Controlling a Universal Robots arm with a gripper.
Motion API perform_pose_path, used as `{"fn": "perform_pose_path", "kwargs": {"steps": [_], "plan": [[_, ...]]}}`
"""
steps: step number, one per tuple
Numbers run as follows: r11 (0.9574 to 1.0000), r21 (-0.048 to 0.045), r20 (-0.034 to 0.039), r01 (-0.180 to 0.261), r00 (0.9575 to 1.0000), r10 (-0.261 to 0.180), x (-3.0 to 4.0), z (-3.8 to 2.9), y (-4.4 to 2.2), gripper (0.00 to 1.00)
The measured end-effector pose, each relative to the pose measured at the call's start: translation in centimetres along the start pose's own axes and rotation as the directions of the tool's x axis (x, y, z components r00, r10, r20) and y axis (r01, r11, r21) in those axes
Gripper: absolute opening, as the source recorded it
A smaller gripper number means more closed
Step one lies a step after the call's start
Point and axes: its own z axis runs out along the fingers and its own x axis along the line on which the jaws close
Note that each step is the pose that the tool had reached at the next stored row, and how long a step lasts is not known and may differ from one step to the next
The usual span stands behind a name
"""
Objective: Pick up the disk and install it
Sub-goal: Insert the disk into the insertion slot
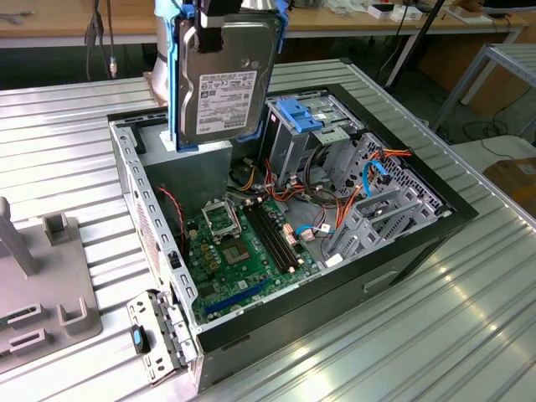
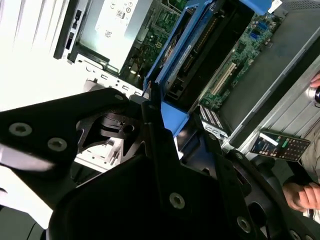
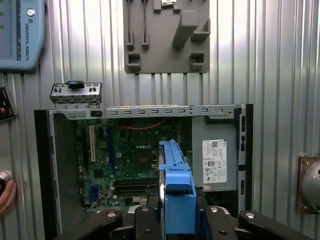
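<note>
On the exterior view's left, a grey fixture (image 1: 42,285) sits on the ribbed metal table (image 1: 469,335), with a small metal bracket (image 1: 159,335) just beside the near corner of the open computer case (image 1: 126,176). Over the case's left part hangs the disk (image 1: 222,84) — upright, label towards the camera, blue rails along its edges — apart from the green motherboard (image 1: 243,251) below. The gripper (image 1: 219,29) appears clamped on its top edge, though the fingertips are mostly hidden. Further right stands the drive cage (image 1: 301,126) with its blue top.
</note>
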Motion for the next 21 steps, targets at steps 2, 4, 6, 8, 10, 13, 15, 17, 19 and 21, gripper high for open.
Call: {"fn": "perform_pose_path", "kwargs": {"steps": [2,4,6,8,10,13,15,17,19,21], "plan": [[1.0,-0.0001,-0.0001,0.0,1.0,0.0,0.82,0.03,-0.02,0.37],[1.0,-0.0001,-0.0001,0.0,1.0,0.0,1.57,0.06,-0.04,0.37],[1.0,0.0,-0.0001,0.0,1.0,0.0,3.17,0.11,-0.08,0.37],[1.0,0.0,-0.0001,-0.001,1.0,0.001,4.56,0.15,-0.12,0.37],[1.0,0.0,0.0,-0.001,1.0,0.001,5.38,0.18,-0.14,0.37],[1.0,-0.0001,-0.0001,-0.001,1.0,0.001,7.23,0.25,-0.19,0.37],[1.0,0.0,-0.0001,-0.001,1.0,0.001,7.37,0.28,-0.2,0.37],[1.0,-0.0006,-0.0002,-0.001,1.0,0.001,7.38,0.43,-2.21,0.37],[1.0,-0.0013,-0.0003,-0.001,1.0,0.001,7.34,0.56,-4.12,0.37],[1.0,-0.0016,-0.0002,-0.001,1.0,0.001,7.31,0.72,-6.19,0.37]]}}
